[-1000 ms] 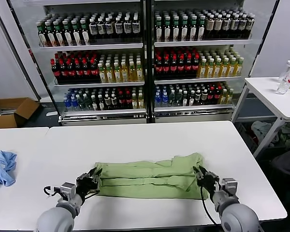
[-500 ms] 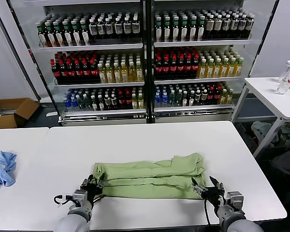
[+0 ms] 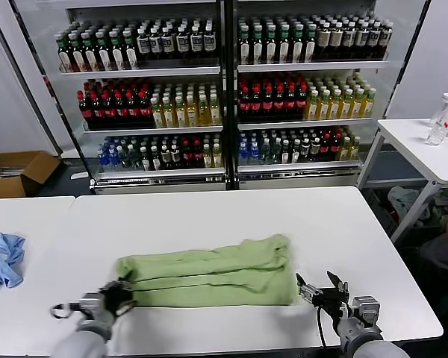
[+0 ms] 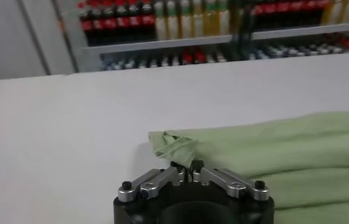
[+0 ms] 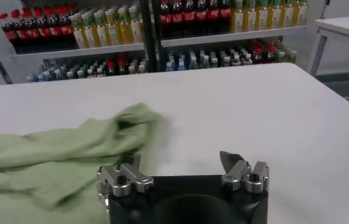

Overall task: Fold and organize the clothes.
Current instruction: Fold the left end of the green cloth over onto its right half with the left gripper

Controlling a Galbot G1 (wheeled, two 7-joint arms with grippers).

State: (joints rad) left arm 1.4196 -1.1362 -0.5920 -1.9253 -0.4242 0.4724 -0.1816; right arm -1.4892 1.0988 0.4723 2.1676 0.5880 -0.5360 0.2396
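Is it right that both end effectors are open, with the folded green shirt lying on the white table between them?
Not quite. Only the right end effector is open; the right wrist view shows its fingers spread apart, clear of the cloth. The left end effector is shut, pinching the end of the green shirt, as the left wrist view shows. The shirt does lie folded on the white table between them.

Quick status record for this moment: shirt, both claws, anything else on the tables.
shirt: green shirt, folded into a long band across the near part of the white table
left claw: shut on the shirt's left end
right claw: open, empty, just off the shirt's right end, not touching it
other cloth: blue cloth bunched on the left table, apart from the shirt
background: drinks cooler behind the table
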